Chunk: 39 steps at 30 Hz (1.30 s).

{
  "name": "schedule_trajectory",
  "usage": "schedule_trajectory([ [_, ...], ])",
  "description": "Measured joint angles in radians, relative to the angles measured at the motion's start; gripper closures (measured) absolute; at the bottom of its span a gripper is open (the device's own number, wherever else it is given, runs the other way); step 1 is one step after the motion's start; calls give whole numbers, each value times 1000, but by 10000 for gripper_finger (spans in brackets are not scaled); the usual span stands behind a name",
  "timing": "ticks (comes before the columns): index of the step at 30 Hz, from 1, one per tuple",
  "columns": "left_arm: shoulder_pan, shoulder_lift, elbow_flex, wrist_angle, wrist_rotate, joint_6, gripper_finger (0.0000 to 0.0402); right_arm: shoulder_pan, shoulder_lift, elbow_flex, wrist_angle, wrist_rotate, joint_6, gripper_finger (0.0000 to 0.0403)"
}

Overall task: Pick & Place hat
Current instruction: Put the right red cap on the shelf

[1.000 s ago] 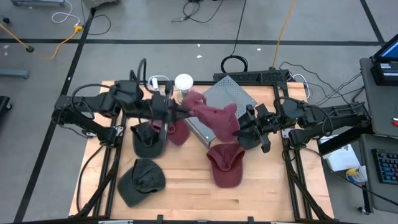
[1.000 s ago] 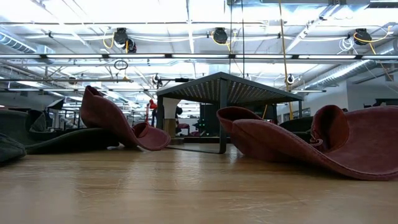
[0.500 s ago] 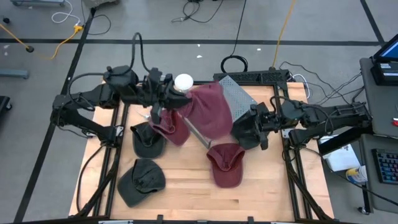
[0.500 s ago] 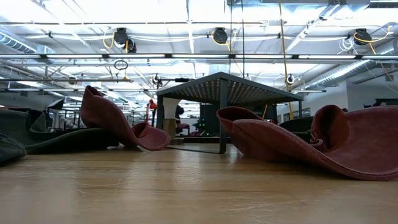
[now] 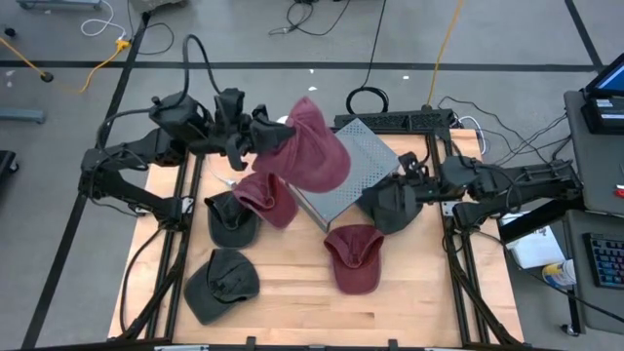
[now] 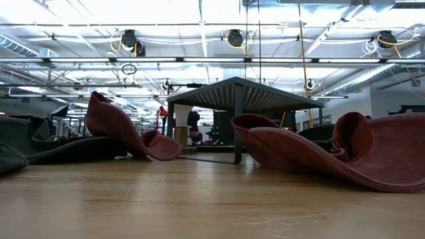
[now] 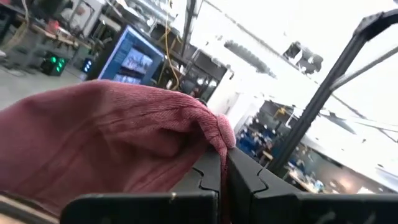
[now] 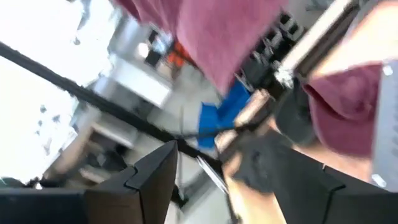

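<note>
The left gripper (image 7: pixel 217 180) has its fingers (image 7: pixel 202 180) pressed tight on a fold of the maroon cap (image 5: pixel 312 146), pinching the fabric right at the edge. From above, the cap hangs off that gripper (image 5: pixel 255 136) up in the air, over the left part of the grey perforated stand (image 5: pixel 363 161), near the back of the wooden table (image 5: pixel 292 312). So the pick looks done, and the cap is mid-carry; where it's supposed to land isn't obvious from these views.

The right gripper (image 5: pixel 390 200) sits at the stand's right edge with its fingers (image 8: pixel 149 174) spread and nothing between them, so it's not holding any part of the cap.

Still lying on the table: another maroon cap (image 5: pixel 268 195) just beside the stand, a third maroon one (image 5: pixel 353 255) nearer the front, and two dark green caps (image 5: pixel 232 219) on the left, one of them (image 5: pixel 222 283) by the front edge. Looks like plenty left to move if all of them count
</note>
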Motion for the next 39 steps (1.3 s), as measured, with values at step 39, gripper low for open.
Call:
schedule_trajectory([
  [39, -163, 166, 0, 513, -237, 169, 400, -98, 62, -1, 263, 94, 113, 177],
])
